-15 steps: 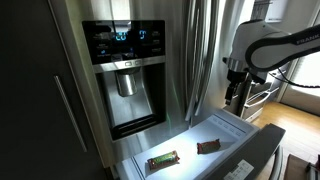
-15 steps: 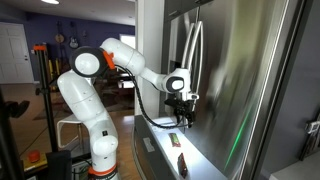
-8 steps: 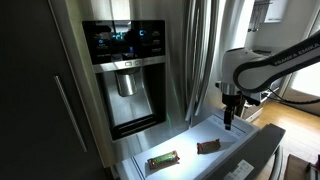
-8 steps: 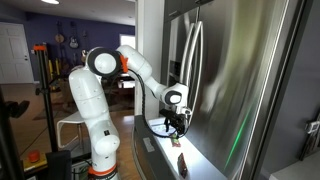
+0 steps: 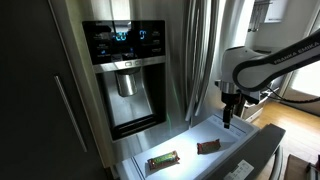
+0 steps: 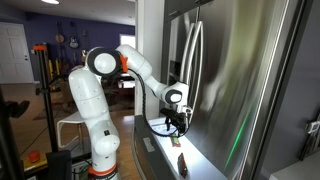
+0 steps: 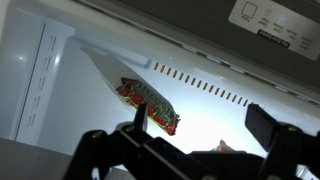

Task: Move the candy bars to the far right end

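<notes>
Wrapper print on the greenish candy bar (image 5: 163, 159), at lower middle of the frame, and on the reddish candy bar (image 5: 208, 147) just right of it is too small to read, as is the dispenser's lit blue display (image 5: 125, 37). Both bars lie flat on the pale surface (image 5: 242, 133). The white arm (image 5: 262, 62) enters from the right edge, its wrist pointing straight down above the surface's right part, jaws apart and empty.

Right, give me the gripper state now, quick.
Gripper: open, holding nothing; the greenish candy bar and the reddish-brown candy bar lie on the white panel.
</notes>
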Available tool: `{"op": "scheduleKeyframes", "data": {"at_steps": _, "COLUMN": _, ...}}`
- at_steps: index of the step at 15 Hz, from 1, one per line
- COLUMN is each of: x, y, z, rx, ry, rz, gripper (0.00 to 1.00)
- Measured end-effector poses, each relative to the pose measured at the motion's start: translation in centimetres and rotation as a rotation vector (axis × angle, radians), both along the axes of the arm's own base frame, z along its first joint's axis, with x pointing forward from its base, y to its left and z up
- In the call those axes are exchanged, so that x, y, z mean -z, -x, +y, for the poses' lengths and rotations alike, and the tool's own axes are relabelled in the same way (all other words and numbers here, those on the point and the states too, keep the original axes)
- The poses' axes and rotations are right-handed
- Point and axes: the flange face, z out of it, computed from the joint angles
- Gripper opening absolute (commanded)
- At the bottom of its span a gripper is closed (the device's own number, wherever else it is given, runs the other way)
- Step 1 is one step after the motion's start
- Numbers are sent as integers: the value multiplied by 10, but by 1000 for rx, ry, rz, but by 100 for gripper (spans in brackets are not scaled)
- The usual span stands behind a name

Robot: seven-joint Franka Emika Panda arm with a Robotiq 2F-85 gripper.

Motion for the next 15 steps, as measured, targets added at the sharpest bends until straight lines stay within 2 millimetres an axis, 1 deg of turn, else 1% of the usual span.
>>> {"op": "scheduleKeyframes", "data": {"at_steps": 2, "x": 1, "y": 0, "z": 0, "rx": -4, "ry": 5, "rz": 2, "gripper": 100}}
{"op": "scheduleKeyframes", "data": {"at_steps": 4, "x": 13, "y": -2, "z": -5, "rx": -27, "ry": 24, "rz": 16, "gripper": 100}}
{"op": "scheduleKeyframes", "data": {"at_steps": 6, "x": 37, "y": -7, "z": -14, "rx": -65, "ry": 46, "rz": 22, "gripper": 100}}
{"op": "scheduleKeyframes", "data": {"at_steps": 11, "x": 111, "y": -16, "z": -36, "rx": -119, "ry": 54, "rz": 37, "gripper": 100}}
{"op": "scheduleKeyframes", "data": {"at_steps": 15, "x": 153, "y": -20, "z": -47, "rx": -153, "ry": 45, "rz": 30, "gripper": 100}}
